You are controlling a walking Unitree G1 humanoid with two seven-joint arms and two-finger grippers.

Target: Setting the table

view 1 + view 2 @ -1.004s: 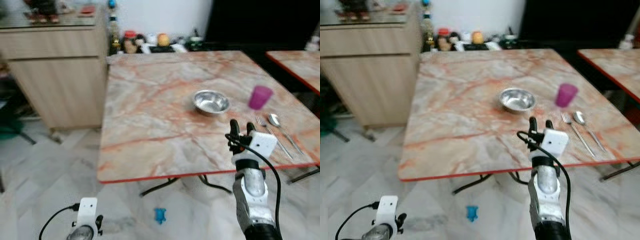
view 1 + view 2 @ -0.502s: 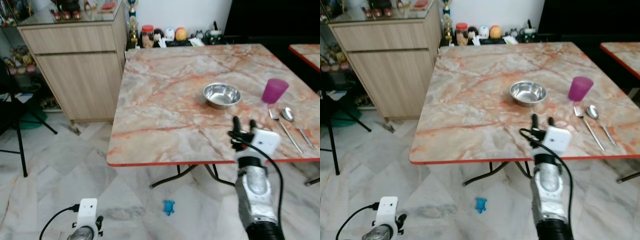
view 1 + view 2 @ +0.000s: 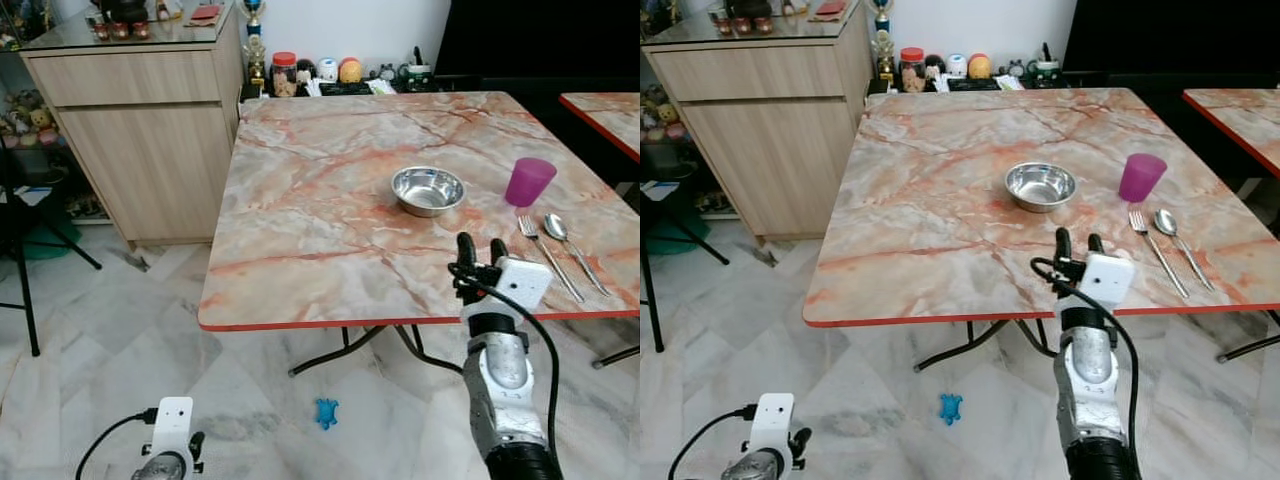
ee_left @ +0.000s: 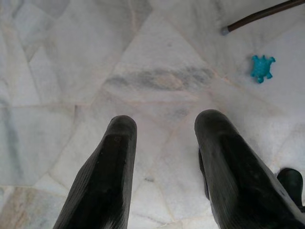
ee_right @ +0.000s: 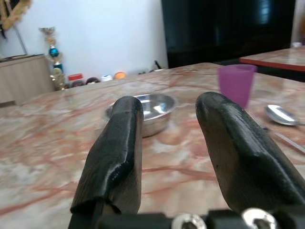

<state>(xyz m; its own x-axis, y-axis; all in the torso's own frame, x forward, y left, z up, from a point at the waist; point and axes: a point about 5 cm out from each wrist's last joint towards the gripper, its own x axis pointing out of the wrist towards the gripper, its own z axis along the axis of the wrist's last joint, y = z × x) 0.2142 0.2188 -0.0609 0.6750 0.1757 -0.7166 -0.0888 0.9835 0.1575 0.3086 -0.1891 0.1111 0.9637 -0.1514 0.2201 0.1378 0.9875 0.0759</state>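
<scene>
Gleaming steel bowl point(image 3: 428, 190) beside purple cup point(image 3: 528, 181), fork point(image 3: 548, 258), spoon point(image 3: 573, 251), right gripper point(image 3: 478, 255) fingers spread, left gripper point(image 4: 162, 143) fingers spread.

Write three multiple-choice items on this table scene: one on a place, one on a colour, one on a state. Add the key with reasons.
1. Where does the fork lie?
A. Inside the bowl
B. Beside the spoon
C. On the floor

2. What colour is the cup?
A. Purple
B. Green
C. White

3. How is the right claw?
A. Shut on the cup
B. Shut on the bowl
C. Open, holding nothing

Key: 1 B, fork and spoon lie side by side on the table. 2 A, it is plainly purple. 3 C, its fingers stand apart before the bowl.
</scene>
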